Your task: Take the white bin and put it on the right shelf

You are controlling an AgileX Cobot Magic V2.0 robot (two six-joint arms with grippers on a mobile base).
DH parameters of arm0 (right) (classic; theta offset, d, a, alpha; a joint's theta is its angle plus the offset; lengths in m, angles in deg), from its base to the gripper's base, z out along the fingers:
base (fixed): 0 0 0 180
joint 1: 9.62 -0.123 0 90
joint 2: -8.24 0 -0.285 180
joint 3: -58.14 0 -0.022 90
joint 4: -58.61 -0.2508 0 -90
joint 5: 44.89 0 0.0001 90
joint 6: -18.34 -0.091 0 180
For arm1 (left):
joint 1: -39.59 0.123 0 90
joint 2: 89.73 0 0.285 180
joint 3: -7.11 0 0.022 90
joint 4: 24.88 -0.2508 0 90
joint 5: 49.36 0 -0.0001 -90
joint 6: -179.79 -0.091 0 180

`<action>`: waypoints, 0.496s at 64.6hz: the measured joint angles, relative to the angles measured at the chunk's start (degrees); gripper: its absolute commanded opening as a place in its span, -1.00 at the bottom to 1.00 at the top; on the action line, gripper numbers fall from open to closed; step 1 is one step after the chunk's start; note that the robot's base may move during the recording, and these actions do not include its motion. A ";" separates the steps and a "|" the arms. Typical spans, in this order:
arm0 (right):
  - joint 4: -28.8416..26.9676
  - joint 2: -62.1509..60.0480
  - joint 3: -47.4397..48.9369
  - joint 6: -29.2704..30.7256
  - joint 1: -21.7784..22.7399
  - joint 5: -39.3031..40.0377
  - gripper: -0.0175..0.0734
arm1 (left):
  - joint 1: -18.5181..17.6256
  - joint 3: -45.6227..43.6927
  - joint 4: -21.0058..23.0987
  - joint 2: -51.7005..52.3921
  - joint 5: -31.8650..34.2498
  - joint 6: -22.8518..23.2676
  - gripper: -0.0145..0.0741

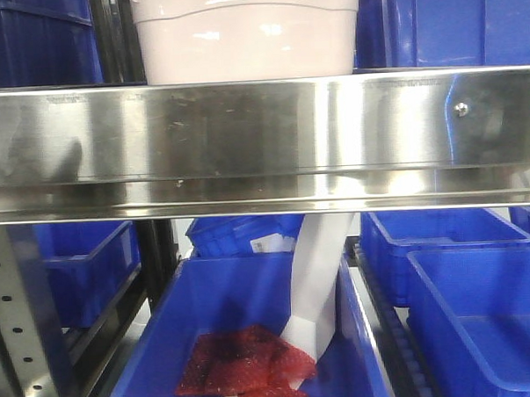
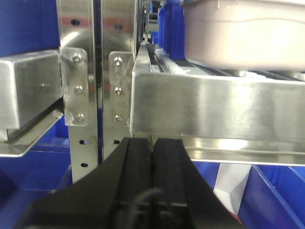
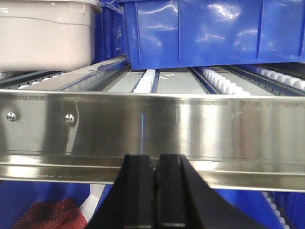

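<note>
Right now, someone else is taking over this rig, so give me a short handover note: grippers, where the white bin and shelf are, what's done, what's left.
Left gripper: shut, empty, in front of and just below the shelf's steel front rail.
Right gripper: shut, empty, also low in front of the rail.
White bin: on the right shelf's roller lanes behind the rail, between blue bins; neither gripper touches it.
Done: the bin appears placed on the shelf.
Left: probably nothing but backing the arms away; whether the bin sits fully back I cannot tell.
</note>
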 measured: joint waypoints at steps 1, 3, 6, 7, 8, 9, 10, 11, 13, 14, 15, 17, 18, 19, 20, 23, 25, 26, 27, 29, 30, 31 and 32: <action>0.00 0.00 0.00 0.00 0.00 0.00 -0.52 | 0.00 0.00 0.00 0.00 0.00 0.00 -0.94; 0.00 0.00 0.00 0.00 0.00 0.00 -0.52 | 0.00 0.00 0.00 0.00 0.00 0.00 -0.94; 0.00 0.00 0.00 0.00 0.00 0.00 -0.52 | 0.00 0.00 0.00 0.00 0.00 0.00 -0.94; 0.00 0.00 0.00 0.00 0.00 0.00 -0.52 | 0.00 0.00 0.00 0.00 0.00 0.00 -0.94; 0.00 0.00 0.00 0.00 0.00 0.00 -0.52 | 0.00 0.00 0.00 0.00 0.00 0.00 -0.94; 0.00 0.00 0.00 0.00 0.00 0.00 -0.52 | 0.00 0.00 0.00 0.00 0.00 0.00 -0.94; 0.00 0.00 0.00 0.00 0.00 0.00 -0.52 | 0.00 0.00 0.00 0.00 0.00 0.00 -0.94; 0.00 0.00 0.00 0.00 0.00 0.00 -0.52 | 0.00 0.00 0.00 0.00 0.00 0.00 -0.94; 0.00 0.00 0.00 0.00 0.00 0.00 -0.52 | 0.00 0.00 0.00 0.00 0.00 0.00 -0.94; 0.00 0.00 0.00 0.00 0.00 0.00 -0.52 | 0.00 0.00 0.00 0.00 0.00 0.00 -0.94; 0.00 0.00 0.00 0.00 0.00 0.00 -0.52 | 0.00 0.00 0.00 0.00 0.00 0.00 -0.94; 0.00 0.00 0.00 0.00 0.00 0.00 -0.52 | 0.00 0.00 0.00 0.00 0.07 0.00 -0.94; 0.00 0.00 0.00 0.00 0.00 0.00 -0.52 | 0.00 0.00 0.00 0.00 0.07 0.00 -0.94; 0.00 0.00 0.00 0.00 0.00 0.00 -0.52 | 0.00 0.00 0.00 0.00 0.07 0.00 -0.94; 0.00 0.00 0.00 0.00 0.00 0.00 -0.52 | 0.00 0.00 0.00 0.00 0.07 0.00 -0.94; 0.00 0.00 0.00 0.00 0.00 0.00 -0.52 | 0.00 0.00 0.00 0.00 0.07 0.00 -0.94; 0.00 0.00 0.00 0.00 0.00 0.00 -0.52 | 0.00 0.00 0.00 0.00 0.07 0.00 -0.94; 0.00 0.00 0.00 0.00 0.00 0.00 -0.52 | 0.00 0.00 0.00 0.00 0.07 0.00 -0.94; 0.00 0.00 0.00 0.00 0.00 0.00 -0.52 | 0.00 0.00 0.00 0.00 0.07 0.00 -0.94; 0.00 0.00 0.00 0.00 0.00 0.00 -0.52 | 0.00 0.00 0.00 0.00 0.07 0.00 -0.94; 0.00 0.00 0.00 0.00 0.00 0.00 -0.52 | 0.00 0.00 0.00 0.00 0.07 0.00 -0.94; 0.00 0.00 0.00 0.00 0.00 0.00 -0.52 | 0.00 0.00 0.00 0.00 0.07 0.00 -0.94; 0.00 0.00 0.00 0.00 0.00 0.00 -0.52 | 0.00 0.00 0.00 0.00 0.07 0.00 -0.94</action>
